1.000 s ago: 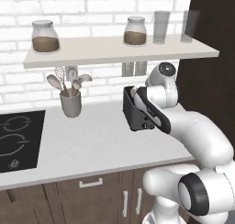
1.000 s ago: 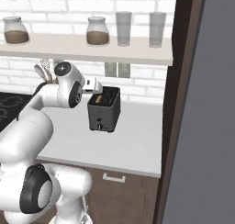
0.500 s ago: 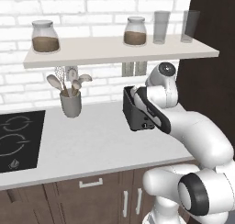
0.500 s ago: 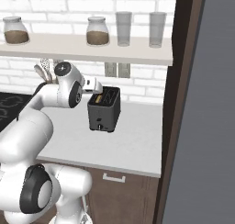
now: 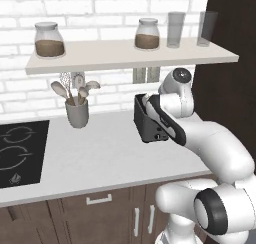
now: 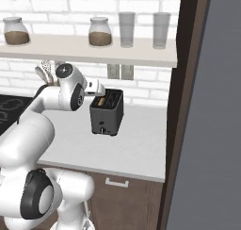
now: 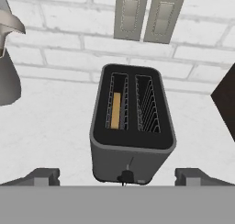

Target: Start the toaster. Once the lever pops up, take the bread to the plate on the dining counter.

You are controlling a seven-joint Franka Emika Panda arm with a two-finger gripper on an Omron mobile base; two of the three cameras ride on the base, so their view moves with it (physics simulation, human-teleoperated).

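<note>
Hovering over toaster (image 7: 132, 126), start step pending.
Fingers (image 7: 43, 176) wide, empty; I press lever (image 7: 125, 176) at 6 o'clock next; bread (image 7: 116, 110) seated.

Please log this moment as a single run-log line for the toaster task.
phase: approach | gripper: open, above front of toaster, not touching | bread: in left slot, hand view | lever: not yet pressed

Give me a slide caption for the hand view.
Open claw above the toaster, bread in its left slot.
</note>
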